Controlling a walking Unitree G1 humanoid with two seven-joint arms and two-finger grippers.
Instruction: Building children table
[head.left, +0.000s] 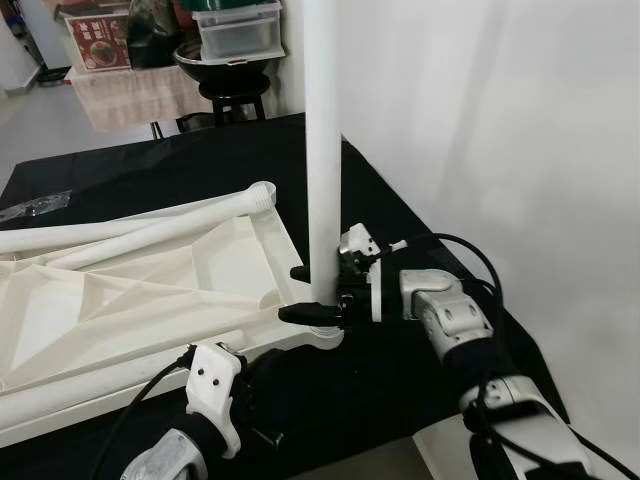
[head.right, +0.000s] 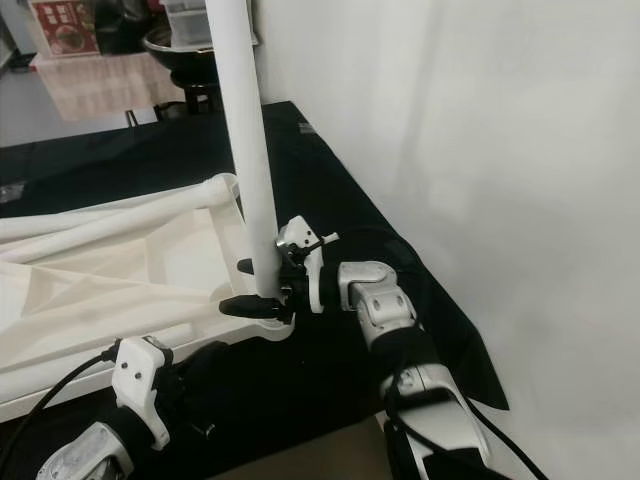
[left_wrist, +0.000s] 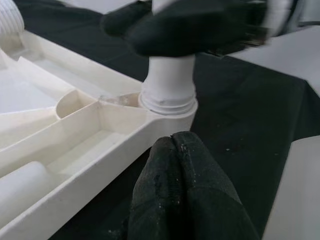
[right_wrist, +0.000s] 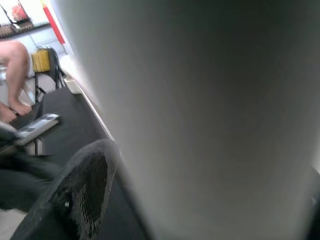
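Observation:
A white plastic table top (head.left: 150, 290) lies upside down on the black-covered table (head.left: 400, 390). One white leg (head.left: 322, 150) stands upright in the corner socket (left_wrist: 167, 102) nearest the wall. My right gripper (head.left: 310, 293) is shut on this leg just above the socket, one black finger on each side. My left gripper (left_wrist: 176, 150) is shut with nothing in it. It sits low over the black cloth, just in front of that same corner. Two more white legs (head.left: 150, 225) lie across the table top, and another lies along its near edge (head.left: 90, 390).
A white wall (head.left: 520, 130) runs close along the table's right side, and the near table edge is by my arms. A small clear bag (head.left: 35, 205) lies at the far left. Behind the table stand a stool with a bowl (head.left: 225, 60) and boxes. A person's bare legs (right_wrist: 15, 75) are visible.

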